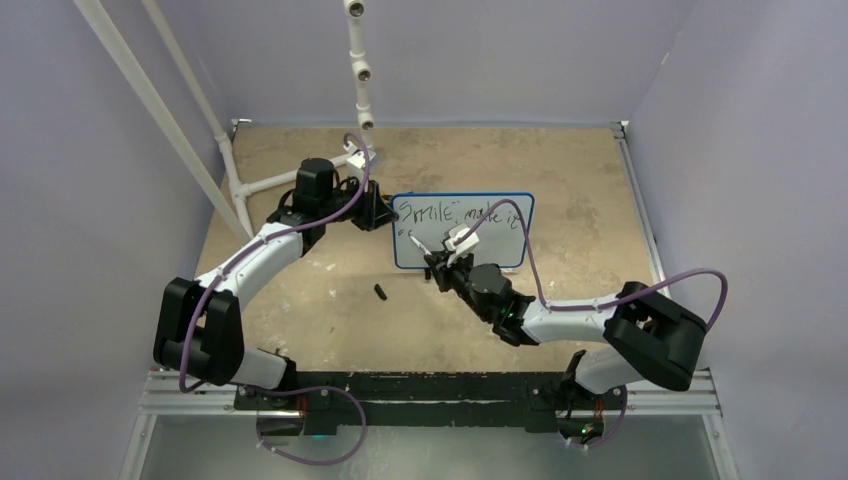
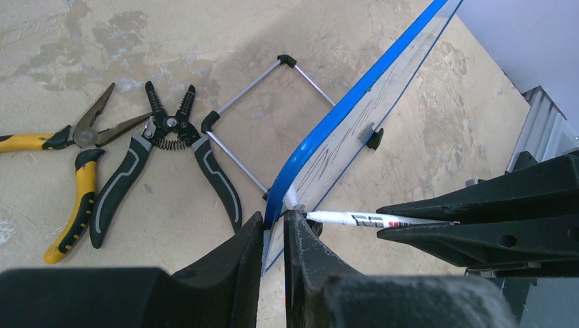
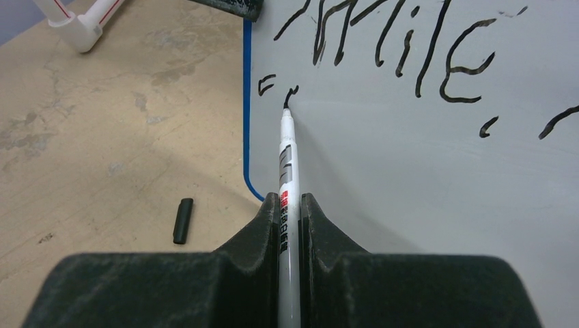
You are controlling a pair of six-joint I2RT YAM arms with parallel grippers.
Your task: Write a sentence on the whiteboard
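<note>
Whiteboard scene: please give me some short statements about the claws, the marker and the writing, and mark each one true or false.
1. The right claw is shut on the marker. True.
2. The left claw is open and holds nothing. False: it is shut on the blue edge of the whiteboard.
3. The marker cap lies on the table. True.
4. The marker tip is far from the board. False: it touches the board at a small stroke.
5. The second line of the sentence is complete. False: only a few small strokes stand there.
</note>
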